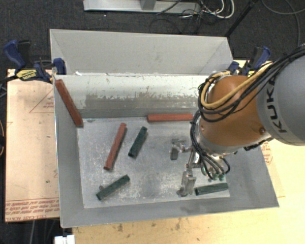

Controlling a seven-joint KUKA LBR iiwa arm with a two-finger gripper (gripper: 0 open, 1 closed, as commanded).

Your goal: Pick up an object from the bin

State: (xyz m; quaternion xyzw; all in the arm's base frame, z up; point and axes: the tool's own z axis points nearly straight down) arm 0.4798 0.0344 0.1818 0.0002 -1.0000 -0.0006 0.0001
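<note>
From my station I saw the end effector [181,167] low over the right part of the bin [142,55], with its 2 fingers [185,183] spread apart and only bare grey floor between them, so it was open and gripped nothing. The nearest thing was a dark green bar [211,189], which lay flat just beside the lower finger, near the front right corner. I judged this bar the most probable candidate, but the fingers were not around it.

2 other green bars [138,142] lay flat further left, and 1 red-brown bar [115,146] beside them. Another red-brown bar [169,118] rested along the foot of the back wall, and a third [67,103] leaned on the left wall, probably because it had slid there.

On the grey arm I could read the letters "KUK" [277,113], a part of the maker's name
</note>
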